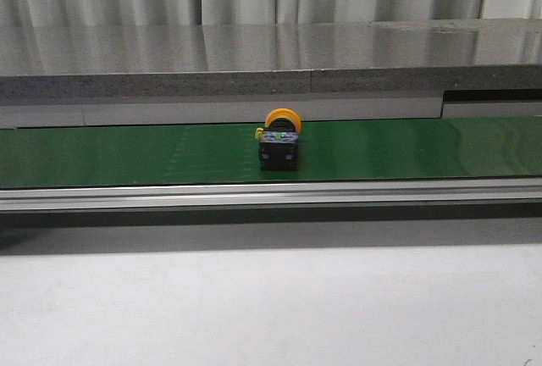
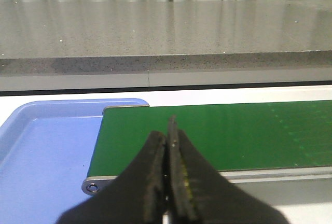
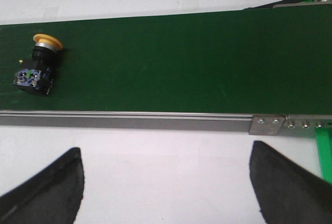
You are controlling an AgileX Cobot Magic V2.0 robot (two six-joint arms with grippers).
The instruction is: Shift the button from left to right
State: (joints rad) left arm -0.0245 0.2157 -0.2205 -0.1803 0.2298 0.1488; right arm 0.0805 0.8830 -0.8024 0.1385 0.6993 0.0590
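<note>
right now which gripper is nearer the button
Right, likely. The button lies on the green belt in the open right gripper's view, off to one side. The shut left gripper sees none.

text: none readable | button [image 1: 279, 146]: tiny markings (too small to read) | belt: unmarked

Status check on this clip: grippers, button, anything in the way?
Left gripper shut, empty. Right gripper open, empty. Button lying on green belt, untouched. Nothing near it.
</note>
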